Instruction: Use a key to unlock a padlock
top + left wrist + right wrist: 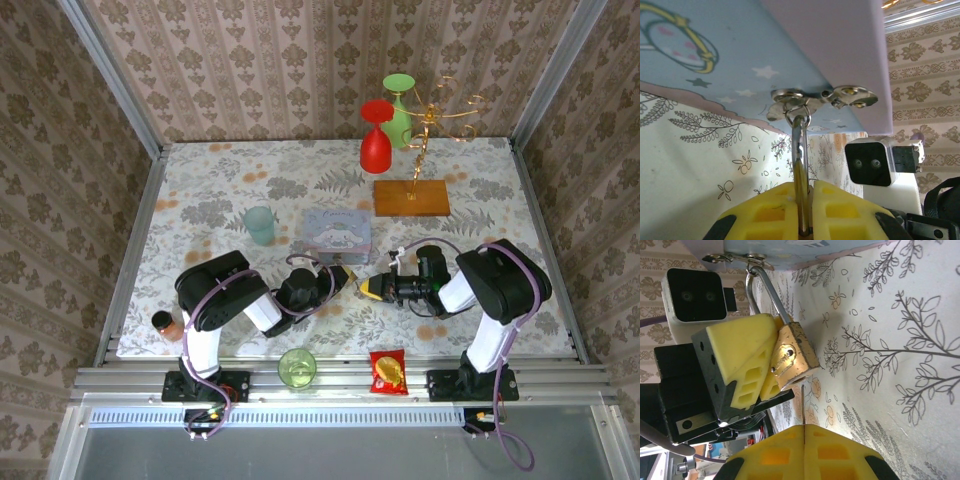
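Right wrist view: the step in hand, as we judge it, is getting the key [803, 402] into the padlock [797, 357]. To do it well, the left gripper [766, 372] should hold the brass body rigid, with no swing on its shackle [771, 287]. The right gripper [804, 432] should bring the blade in line with the keyway before any push. The blade shows edge-on and thin, so a skewed approach would likely skid off the brass or bend it. We cannot make out the keyway itself from here, so we would check alignment on contact with light force and turn only once the blade is fully seated. State: left gripper clenched on the padlock body, its yellow fingers on either side of the brass; right gripper clenched on the key, with just the blade protruding from between its fingers. Position: the padlock hangs by its shackle from the hasp [805, 96] on the pastel box [830, 45], over the patterned surface [890, 365], about mid-surface in the top external view. Relative to the right gripper, the padlock lies just beyond the key tip, near but apart, and slightly off the blade's line. Relative to the left gripper, it sits between the fingers, with the shackle running out ahead toward the box.
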Robot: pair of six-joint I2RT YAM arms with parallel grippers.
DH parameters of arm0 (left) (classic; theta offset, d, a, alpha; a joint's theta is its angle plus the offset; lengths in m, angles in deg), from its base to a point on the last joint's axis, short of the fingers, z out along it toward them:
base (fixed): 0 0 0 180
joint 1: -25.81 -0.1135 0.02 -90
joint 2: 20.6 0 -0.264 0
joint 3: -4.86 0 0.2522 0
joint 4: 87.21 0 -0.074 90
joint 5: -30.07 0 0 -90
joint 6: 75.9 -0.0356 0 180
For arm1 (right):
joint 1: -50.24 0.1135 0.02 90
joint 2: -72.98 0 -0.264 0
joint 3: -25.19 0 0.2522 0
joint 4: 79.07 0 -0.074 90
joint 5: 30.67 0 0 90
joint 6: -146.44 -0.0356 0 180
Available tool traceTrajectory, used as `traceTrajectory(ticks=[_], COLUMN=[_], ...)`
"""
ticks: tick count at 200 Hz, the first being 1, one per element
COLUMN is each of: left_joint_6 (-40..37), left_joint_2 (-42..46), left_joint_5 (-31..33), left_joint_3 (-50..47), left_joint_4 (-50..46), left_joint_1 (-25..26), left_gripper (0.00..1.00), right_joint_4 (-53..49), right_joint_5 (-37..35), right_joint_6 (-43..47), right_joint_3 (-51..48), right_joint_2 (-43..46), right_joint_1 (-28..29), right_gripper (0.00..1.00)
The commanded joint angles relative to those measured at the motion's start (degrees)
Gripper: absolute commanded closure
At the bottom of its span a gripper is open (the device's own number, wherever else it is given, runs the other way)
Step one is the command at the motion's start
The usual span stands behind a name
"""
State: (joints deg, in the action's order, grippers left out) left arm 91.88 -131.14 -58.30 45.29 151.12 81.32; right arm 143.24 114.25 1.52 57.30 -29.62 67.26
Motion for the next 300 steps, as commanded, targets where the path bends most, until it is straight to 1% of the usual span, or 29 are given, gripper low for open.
traceTrajectory(ticks=[1, 27, 56, 87, 119, 146, 201, 231, 244, 265, 281, 300], left_joint_6=[0.8, 1.2, 1.3, 1.3, 1.0, 1.1, 1.9, 1.8, 1.8, 2.7, 2.7, 2.8], left_joint_2=[0.2, -0.1, 0.0, 0.0, 0.2, 0.2, -1.0, -0.4, 0.1, 0.8, 1.8, 2.5], left_joint_5=[-1.7, -1.7, -1.5, -0.8, -0.2, -0.7, -0.9, -1.0, -1.5, -2.0, -1.9, -2.0], left_joint_3=[1.8, 2.2, 1.8, 1.1, 0.4, 1.1, 1.2, 1.1, 1.4, 1.5, 0.9, 0.5], left_joint_4=[2.6, 2.6, 2.6, 2.6, 2.7, 2.8, 2.8, 3.0, 2.9, 2.9, 3.0, 3.0], left_joint_1=[0.1, 0.4, 0.5, 0.3, 0.3, 0.3, 0.1, 0.1, 0.1, 0.6, 1.5, 2.1], left_gripper=[1.0, 1.0, 1.0, 1.0, 1.0, 1.0, 1.0, 1.0, 1.0, 1.0, 1.0, 1.0], right_joint_4=[3.2, 7.6, 10.3, 11.5, 9.3, 9.2, 15.5, 12.6, 13.6, 15.2, 17.8, 17.9], right_joint_5=[1.6, 2.2, 2.6, 2.5, 2.1, 2.3, 2.9, 2.7, 2.6, 2.5, 2.1, 2.2], right_joint_6=[-1.0, -3.0, -4.1, -4.6, -3.4, -3.1, -5.2, -4.2, -4.4, -5.3, -6.5, -6.8], right_joint_3=[0.8, 0.6, 0.4, -0.2, -0.9, -0.4, -1.5, -0.6, -0.2, 0.2, -0.8, -0.9], right_joint_2=[-1.1, -2.5, -4.1, -4.8, -3.4, -4.0, -5.4, -5.7, -6.3, -7.2, -7.8, -8.0], right_joint_1=[-0.2, -0.2, -0.2, -0.8, -1.1, -1.2, -1.1, -1.2, -1.1, -2.4, -4.8, -6.1], right_gripper=[1.0, 1.0, 1.0, 1.0, 1.0, 1.0, 1.0, 1.0, 1.0, 1.0, 1.0, 1.0])
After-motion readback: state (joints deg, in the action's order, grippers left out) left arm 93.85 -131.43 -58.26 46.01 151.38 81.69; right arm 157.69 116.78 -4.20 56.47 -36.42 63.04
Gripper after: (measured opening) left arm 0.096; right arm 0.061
